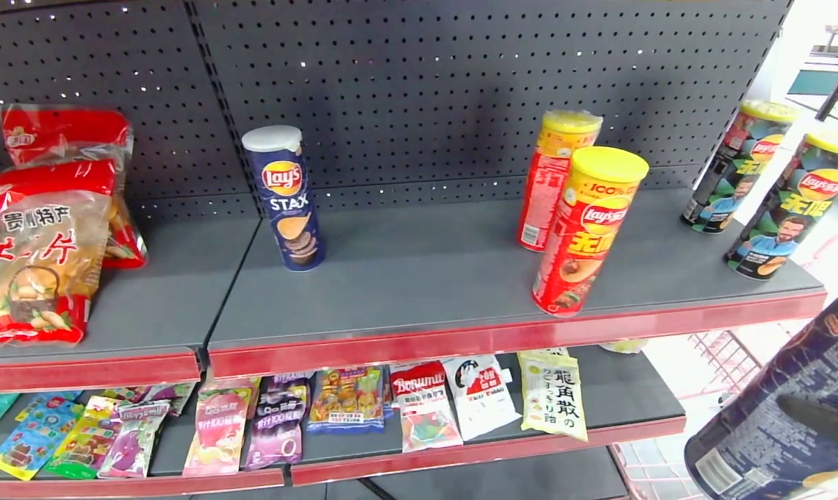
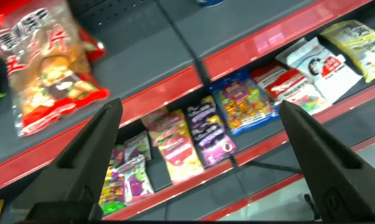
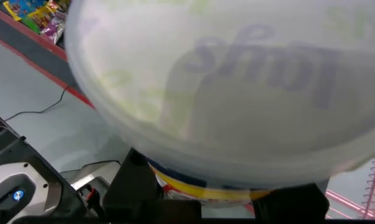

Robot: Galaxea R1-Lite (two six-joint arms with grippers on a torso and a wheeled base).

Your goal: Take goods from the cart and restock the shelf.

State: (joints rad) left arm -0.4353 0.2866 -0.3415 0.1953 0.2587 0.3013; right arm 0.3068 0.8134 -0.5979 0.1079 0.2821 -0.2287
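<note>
Head view: dark blue chip can (image 1: 784, 417) sits low, past the shelf's (image 1: 419, 278) right end, long axis tilted. The slot beside the standing blue can (image 1: 285, 198) lies up and left of it.

Left wrist view: left claw (image 2: 199, 109) wide, holding nothing, facing candy bags (image 2: 193, 134).

Right wrist view: right claw (image 3: 218, 196) clamped on the chip can below its white lid (image 3: 224, 81); this arm is judged nearer.

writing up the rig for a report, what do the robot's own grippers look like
The left gripper has two matte dark grey fingers, broad at the base and tapering to blunt wedge tips, plain and unmarked. The right gripper has black, blocky fingers with the same plain finish.
</note>
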